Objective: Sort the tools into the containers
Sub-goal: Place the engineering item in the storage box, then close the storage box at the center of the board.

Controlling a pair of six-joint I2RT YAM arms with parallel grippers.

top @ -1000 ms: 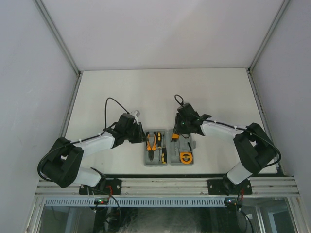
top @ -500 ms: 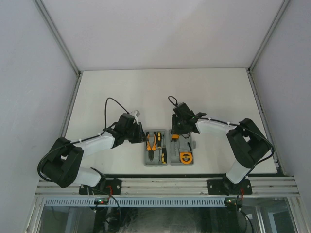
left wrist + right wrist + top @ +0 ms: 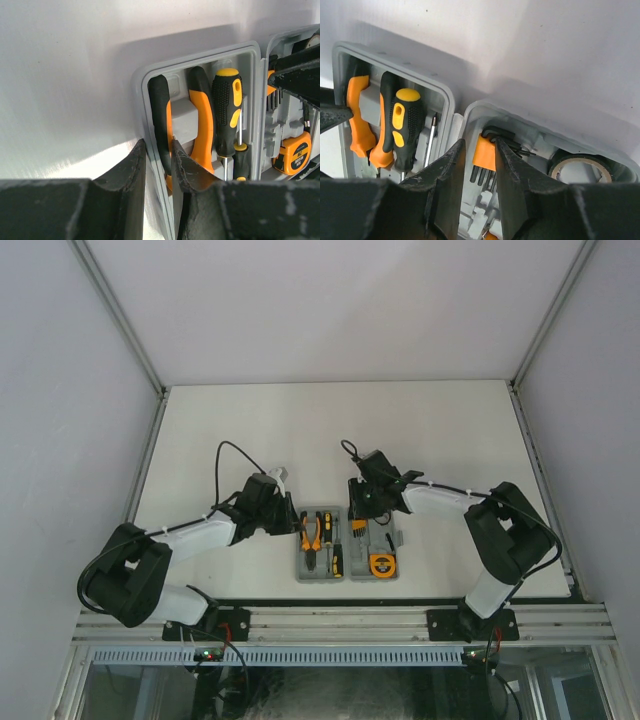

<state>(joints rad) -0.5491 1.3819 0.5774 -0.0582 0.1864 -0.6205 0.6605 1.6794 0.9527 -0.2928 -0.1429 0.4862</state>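
The grey case (image 3: 320, 579) lies open near the table's front. Its left half holds the orange-handled pliers (image 3: 202, 125) and two black-and-yellow screwdrivers, both about the same size. Its right half holds the hex key set (image 3: 484, 152), the black ring (image 3: 559, 161) and the orange tape measure (image 3: 382, 563). My left gripper (image 3: 157, 150) is shut on the case's left wall (image 3: 141, 95), one finger outside and one inside by the pliers. My right gripper (image 3: 479, 145) is open astride the hex key set, with its right finger at the holder's edge.
White walls with metal corner rails (image 3: 140, 460) enclose the table on three sides. Both arm bases are bolted to the aluminium rail (image 3: 340, 625) at the near edge. The left arm's black cable (image 3: 225, 455) loops above its wrist.
My right gripper has swung left and now sits over the far end of the case's right half, above the hex key set. The left arm and the case have not moved.
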